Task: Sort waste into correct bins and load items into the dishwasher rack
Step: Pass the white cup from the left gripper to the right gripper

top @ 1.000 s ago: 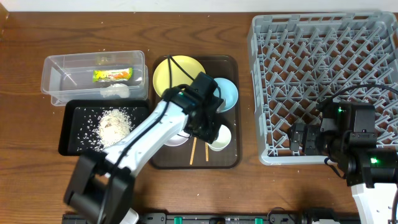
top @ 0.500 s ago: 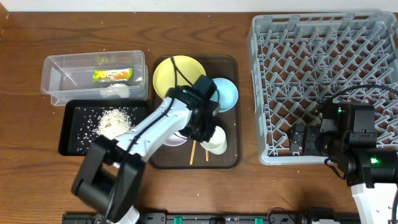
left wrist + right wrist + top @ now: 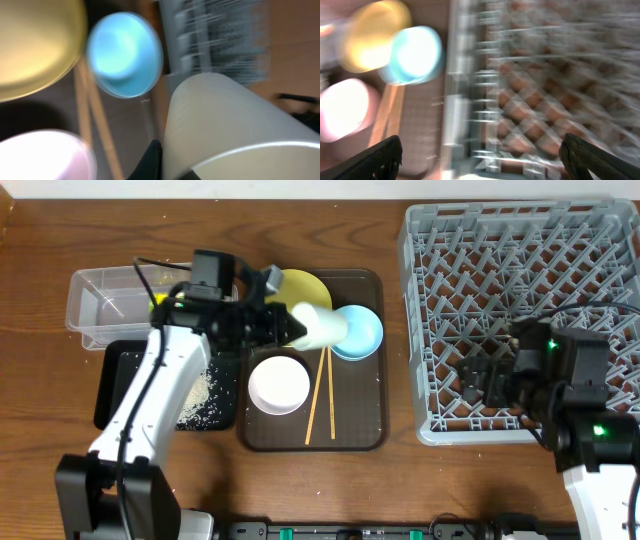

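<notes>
since a second ago the left gripper [image 3: 290, 326] has swung back from the near corner of the brown tray [image 3: 365, 430] and taken the small white cup [image 3: 322, 327] with it. the white bowl [image 3: 279, 384] and the two chopsticks [image 3: 320, 395] it was covering now lie open to view below and beside it. the right gripper [image 3: 475, 380] has shifted only slightly over the near edge of the dishwasher rack [image 3: 520, 260]. both wrist views are smeared by motion. the left arm covers most of the snack wrapper in the clear tub [image 3: 100, 305] and part of the rice [image 3: 200, 395] on the black tray [image 3: 115, 390]. the left gripper is clamped on the cup, which lies on its side, held clear of the tray. the cup's far end sits between the yellow plate [image 3: 300, 288] and the light blue bowl [image 3: 360, 332]. the right gripper's fingers [image 3: 370, 160] are spread wide and hold nothing.
</notes>
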